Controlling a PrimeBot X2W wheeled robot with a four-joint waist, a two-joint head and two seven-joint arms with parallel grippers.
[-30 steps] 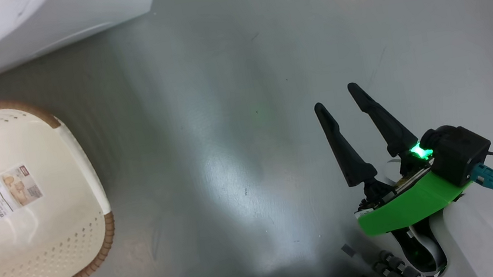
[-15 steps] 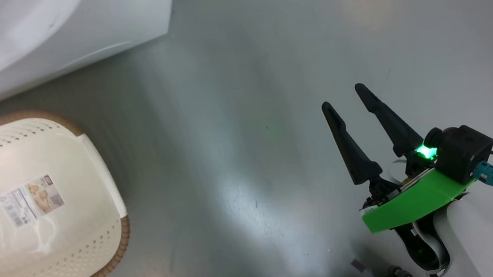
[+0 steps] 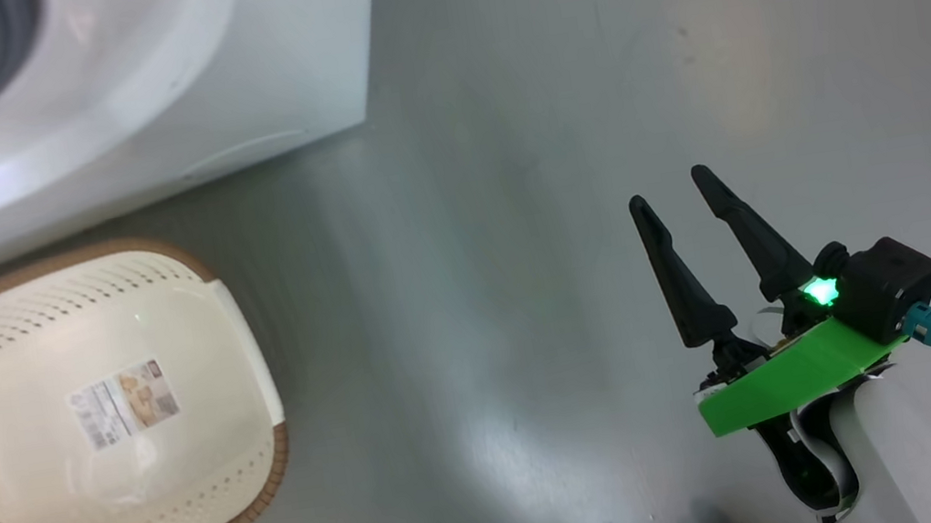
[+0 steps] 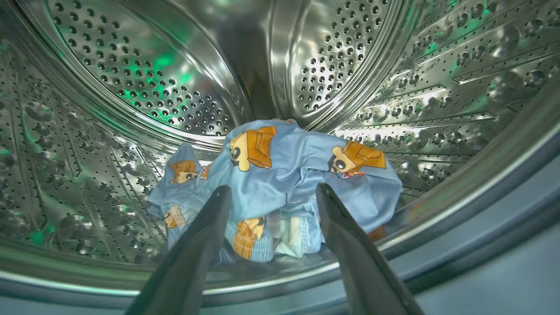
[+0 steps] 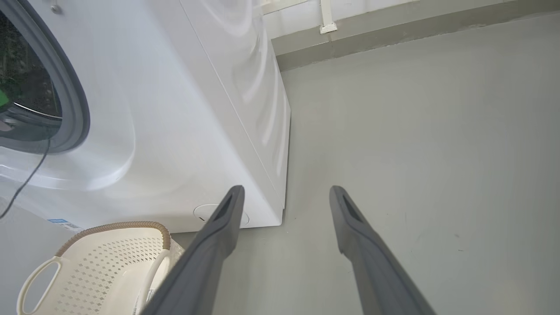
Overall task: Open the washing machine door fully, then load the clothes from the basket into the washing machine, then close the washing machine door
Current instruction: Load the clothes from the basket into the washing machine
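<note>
Head view looks down at a shiny grey floor point(image 3: 505, 154). At the top left stands the washing machine point(image 3: 235, 74), big and white. Just in front of it, on the floor, sits the basket point(image 3: 267, 476). It has little holes in its sides and a brown rim, and the sticker point(image 3: 124, 405) on its bottom can be seen. Well apart from the basket, at the lower right, is the right gripper point(image 3: 669, 188). Its two dark fingers are spread apart and hold nothing; they point out over the floor. A green light point(image 3: 821, 293) glows at their base. Right wrist view looks along those same spread fingers. It shows the round cover point(image 5: 205, 213) low on the machine's front and the grey rubber ring point(image 5: 74, 100) around the machine's mouth. Left wrist view looks into the steel drum point(image 4: 144, 87), which is full of small holes. The clothes point(image 4: 284, 162) lie in a heap at the bottom of the drum: blue cloth with orange-brown cartoon figures, and a pale bit low down. The left gripper point(image 4: 273, 187) is wide open in front of the heap and grips nothing. I cannot tell if its tips touch the cloth.
</note>
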